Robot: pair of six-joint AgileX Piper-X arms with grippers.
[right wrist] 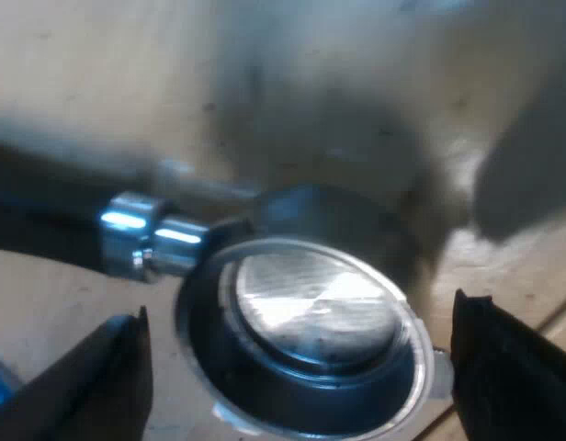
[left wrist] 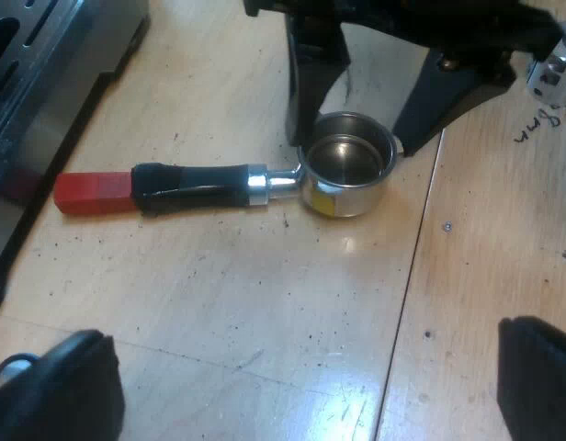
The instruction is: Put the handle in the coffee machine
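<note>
Metal holder [left wrist: 230, 184]: lies flat on the bench [left wrist: 265, 303], basket [left wrist: 347, 161] mouth up, red end [left wrist: 92, 192] near the espresso machine [left wrist: 30, 83]. Right gripper [right wrist: 301, 308]: fingers apart, either side of the basket, seemingly lined up for a grasp. Left gripper [left wrist: 301, 331]: fingers apart, above bare bench near the holder.

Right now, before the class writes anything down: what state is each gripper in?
Left gripper: open, holding nothing.
Right gripper: open, straddling the basket of the metal holder, not gripping it.
</note>
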